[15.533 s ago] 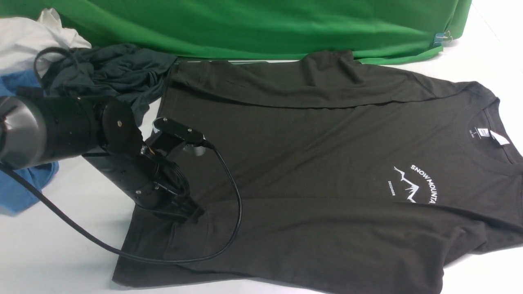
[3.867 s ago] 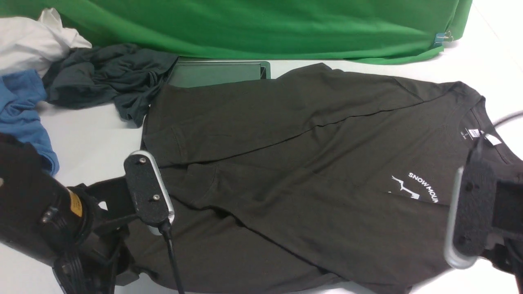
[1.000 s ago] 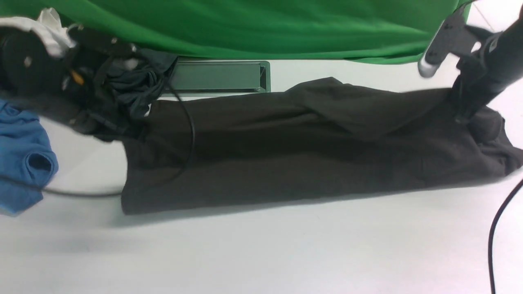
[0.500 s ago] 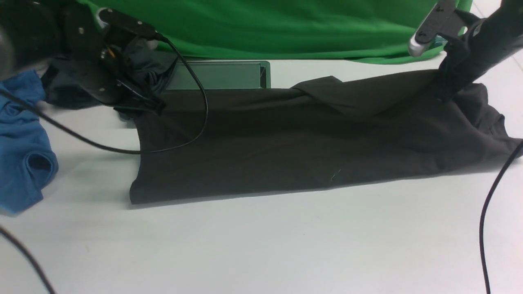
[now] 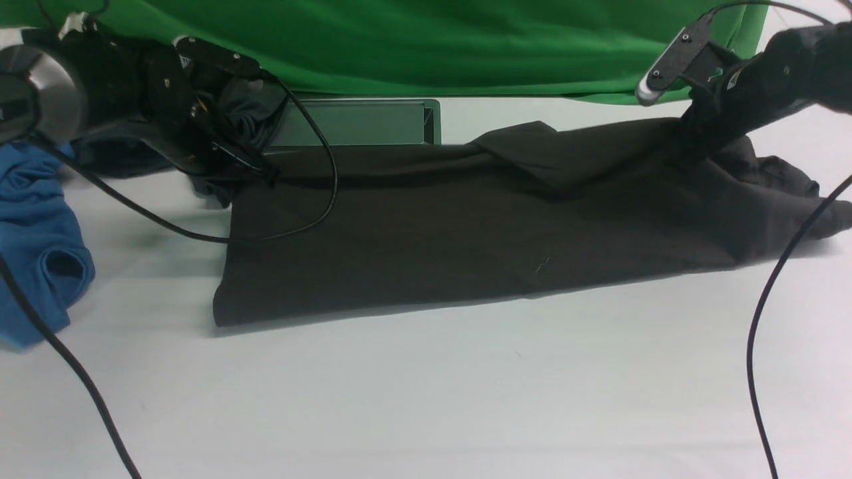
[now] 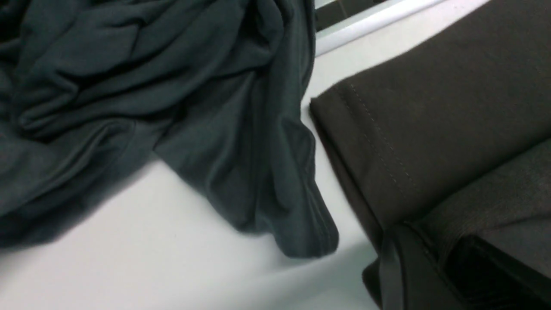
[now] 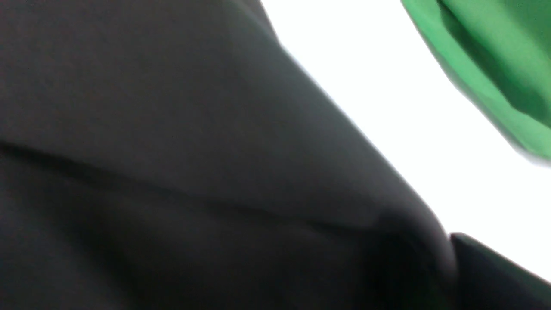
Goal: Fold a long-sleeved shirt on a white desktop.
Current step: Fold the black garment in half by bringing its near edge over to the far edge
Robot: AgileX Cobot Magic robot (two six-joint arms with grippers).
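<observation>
On the left, I am pinching the far hem corner of the long-sleeved shirt (image 5: 466,226) in the left gripper (image 5: 261,175), with its jaws clamped on the cloth. It is working right beside the dark grey garment (image 6: 129,86), so I am taking care that releasing here does not drag that garment along. I am aiming to set this corner squarely on the layer beneath.

On the right, the right gripper (image 5: 691,141) is at the shirt's far edge, and the cloth is rising to it in a ridge. Its wrist view is blurred and filled with dark fabric, so I cannot tell whether it is gripping or letting go. I reckon both ends want lowering level, so the far edge lands straight.

The shirt is lying across the white desktop (image 5: 426,386) as a long doubled band, in front of the cable hatch (image 5: 353,123). No print is showing. Its left end is looking flat, with the stitched hem neat. A slanted flap is sitting mid-way along, and the right end is bunching into wrinkles.
</observation>
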